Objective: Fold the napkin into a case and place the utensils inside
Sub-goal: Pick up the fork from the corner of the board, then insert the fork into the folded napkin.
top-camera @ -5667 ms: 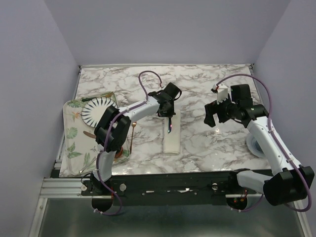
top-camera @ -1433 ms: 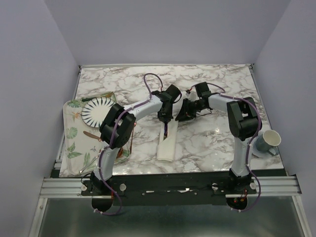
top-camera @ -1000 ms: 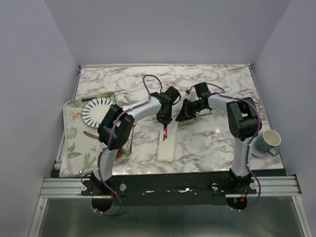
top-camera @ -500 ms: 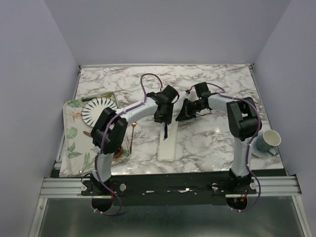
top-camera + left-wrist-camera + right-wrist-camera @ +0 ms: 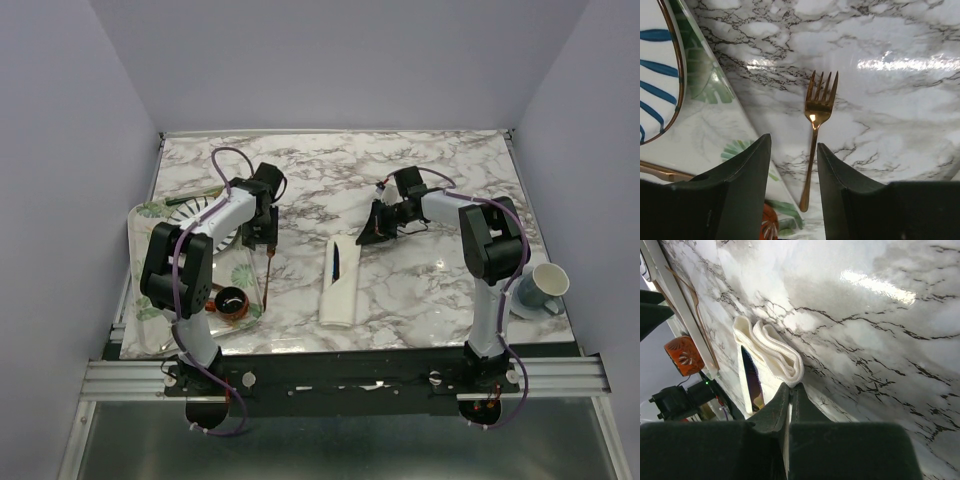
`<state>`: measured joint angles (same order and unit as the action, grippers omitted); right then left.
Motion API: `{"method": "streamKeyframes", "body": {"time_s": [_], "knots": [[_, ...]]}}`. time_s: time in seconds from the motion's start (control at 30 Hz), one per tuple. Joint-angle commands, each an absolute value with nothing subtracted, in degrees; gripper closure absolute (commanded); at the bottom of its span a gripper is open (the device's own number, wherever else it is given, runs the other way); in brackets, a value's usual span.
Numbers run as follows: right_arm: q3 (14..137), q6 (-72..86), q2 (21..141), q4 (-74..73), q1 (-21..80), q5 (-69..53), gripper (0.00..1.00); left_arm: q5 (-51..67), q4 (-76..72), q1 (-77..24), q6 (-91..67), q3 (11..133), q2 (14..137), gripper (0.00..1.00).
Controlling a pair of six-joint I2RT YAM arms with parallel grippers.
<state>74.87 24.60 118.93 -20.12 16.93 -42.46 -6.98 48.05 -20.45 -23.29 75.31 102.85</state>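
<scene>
Copper-gold fork (image 5: 818,107) is lying flat on the counter (image 5: 890,125). Its handle is running down between the left fingers (image 5: 747,185), which are standing open above it and not touching it.

Risks, my read:
- The thin handle is sitting on hard marble, so closing fingers are likely scraping the counter or skating the fork sideways instead of pinching it.
- The tray (image 5: 705,130) rim is running just beside one left finger, near the handle end. A grab there risks catching the rim too.
- Right fingers (image 5: 777,410) are closed, with the tips touching the folded mouth edge of the case (image 5: 772,347). Can't tell if they're pinching a layer or only pressing on it.
- If that hold is slipping, the mouth is collapsing. The fork then ends up shoving cloth instead of sliding in, maybe dragging the purple-blue utensil (image 5: 752,380) out.

Containers:
- The case is holding the purple-blue utensil, which is showing at the mouth just beside the right fingertips.
- The tray, beside the left fingers, is carrying the striped plate (image 5: 655,75), a small orange bowl (image 5: 231,300) and a knife-like utensil (image 5: 660,170).
- The mug (image 5: 541,286) is standing well apart from the right fingers, contents not visible.
</scene>
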Motion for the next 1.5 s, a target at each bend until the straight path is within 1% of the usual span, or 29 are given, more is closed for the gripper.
{"method": "streamKeyframes", "body": {"time_s": [0.0, 0.23, 0.47, 0.53, 0.57, 0.6, 0.67, 0.77, 0.83, 0.87, 0.9, 0.93, 0.97, 1.0, 1.1, 1.23, 1.27, 1.37, 1.47], "knots": [[74.53, 24.26, 117.69, -18.9, 16.96, -40.61, 0.95, -7.56, 51.15, -19.51, -19.51, 74.8, 101.86, 0.49], [74.62, 24.0, 117.77, -18.98, 16.96, -40.43, 0.95, -2.73, 50.28, -19.69, -20.12, 74.53, 104.85, 0.51], [74.79, 24.17, 118.04, -19.16, 16.96, -40.25, 0.95, -0.44, 48.52, -20.39, -20.65, 73.92, 105.99, 0.53], [74.79, 24.08, 118.04, -19.25, 16.96, -40.17, 0.95, -0.26, 47.9, -20.57, -20.83, 73.39, 106.35, 0.55], [74.88, 24.08, 118.12, -19.25, 16.96, -39.99, 0.95, -0.18, 47.64, -20.83, -21.35, 73.13, 106.52, 0.57], [74.8, 24.08, 118.04, -19.25, 16.96, -39.9, 0.94, -0.26, 47.2, -20.92, -21.62, 72.95, 106.7, 0.62], [74.71, 24.08, 118.04, -19.34, 16.96, -39.82, 0.94, -0.96, 46.67, -21.7, -21.97, 72.16, 107.31, 0.66], [74.71, 23.99, 118.04, -19.34, 16.96, -39.9, 0.94, -1.84, 46.23, -22.32, -22.5, 71.19, 108.37, 0.68], [74.62, 23.91, 118.04, -19.42, 16.96, -39.9, 0.94, -2.72, 45.97, -22.33, -23.2, 71.02, 109.24, 0.73], [74.62, 23.99, 118.12, -19.42, 16.96, -39.9, 0.94, -2.64, 45.88, -22.41, -23.38, 71.02, 109.42, 0.76], [74.62, 23.91, 118.04, -19.42, 16.96, -39.99, 0.94, -2.46, 45.88, -22.5, -23.64, 71.28, 109.6, 0.85], [74.62, 23.91, 118.12, -19.51, 16.96, -39.99, 0.94, -2.2, 45.7, -22.67, -24.08, 71.71, 109.6, 0.87], [74.62, 23.91, 118.04, -19.42, 16.96, -39.9, 0.94, -1.76, 45.53, -22.94, -24.17, 72.24, 109.43, 0.93], [74.62, 23.91, 118.12, -19.42, 16.96, -40.16, 0.94, -1.5, 45.44, -23.29, -24.52, 73.12, 109.25, 1.0], [74.53, 23.99, 117.95, -19.42, 16.96, -40.17, 0.94, -0.79, 45.0, -25.48, -26.97, 78.55, 107.76, 1.0], [74.44, 24.34, 117.42, -19.34, 16.96, -40.43, 0.95, -1.67, 45.53, -29.17, -33.04, 94.17, 109.41, 1.0], [74.44, 24.52, 117.51, -19.34, 16.96, -40.52, 0.95, -3.76, 45.53, -31.79, -33.48, 96.48, 109.77, 1.0], [74.36, 24.61, 117.33, -19.34, 16.96, -40.69, 0.96, -6.76, 45.09, -36.19, -34.89, 102.19, 111.27, 1.0], [74.44, 24.87, 117.33, -19.34, 16.88, -41.04, 0.96, -6.07, 44.04, -38.05, -37.26, 105.11, 113.72, 1.0]]}}
